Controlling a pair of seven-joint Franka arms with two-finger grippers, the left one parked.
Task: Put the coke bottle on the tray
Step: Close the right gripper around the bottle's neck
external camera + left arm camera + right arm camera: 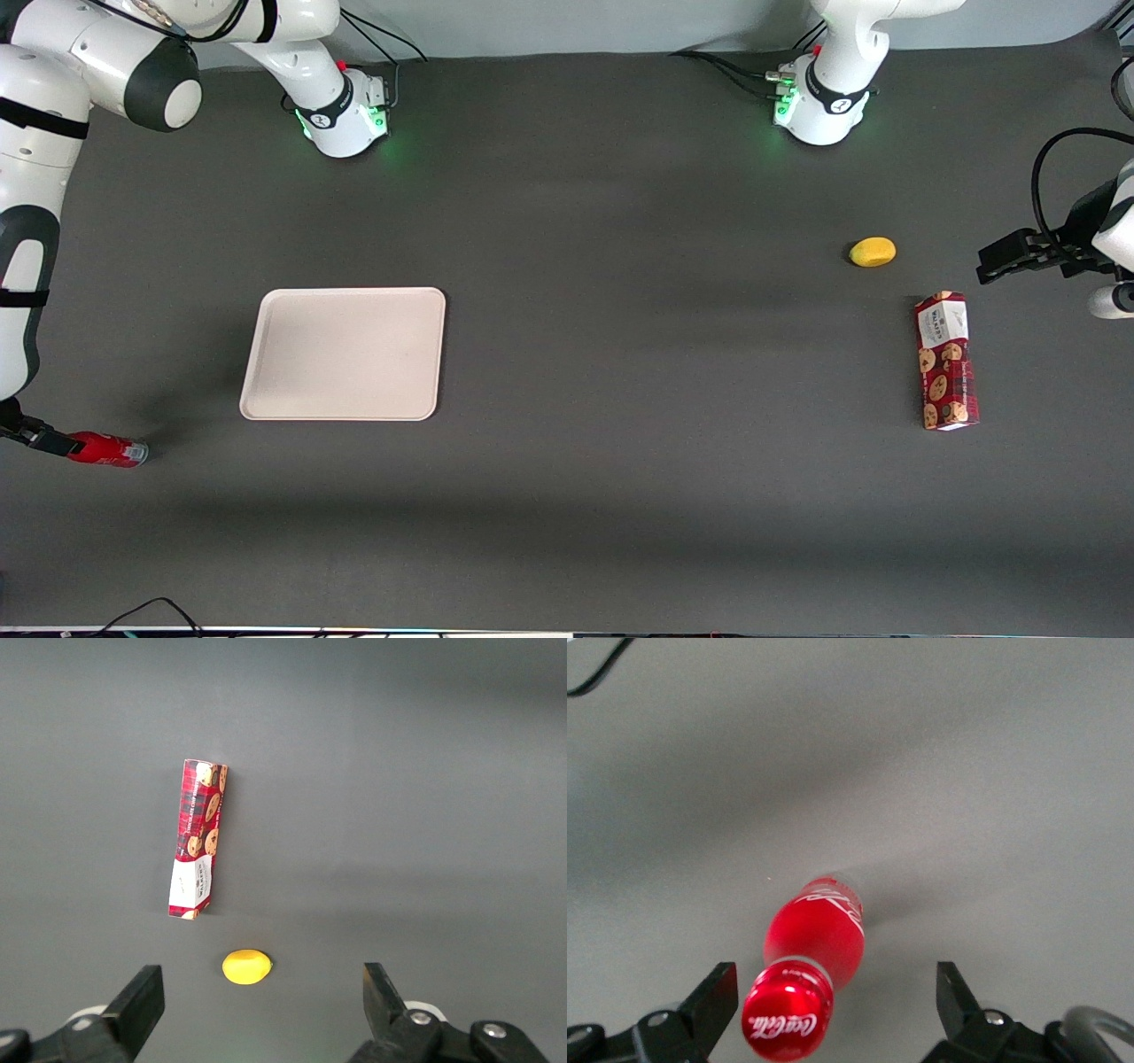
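Observation:
The coke bottle point(108, 450) is small and red with a silvery base, near the table's front edge at the working arm's end. In the right wrist view its red cap point(788, 1020) with white lettering faces the camera and its body point(819, 930) runs away from it. My right gripper point(42, 439) is open around the bottle's top. The cap sits between the two black fingers point(718, 992), closer to one of them and touching neither, with the gripper's middle point(836, 983) over the bottle's shoulder. The cream tray point(344, 353) lies empty beside the bottle, farther from the front camera.
A red cookie box point(946, 361) and a yellow lemon-like fruit point(873, 252) lie toward the parked arm's end of the table. Both also show in the left wrist view, the box point(197, 837) and the fruit point(246, 966).

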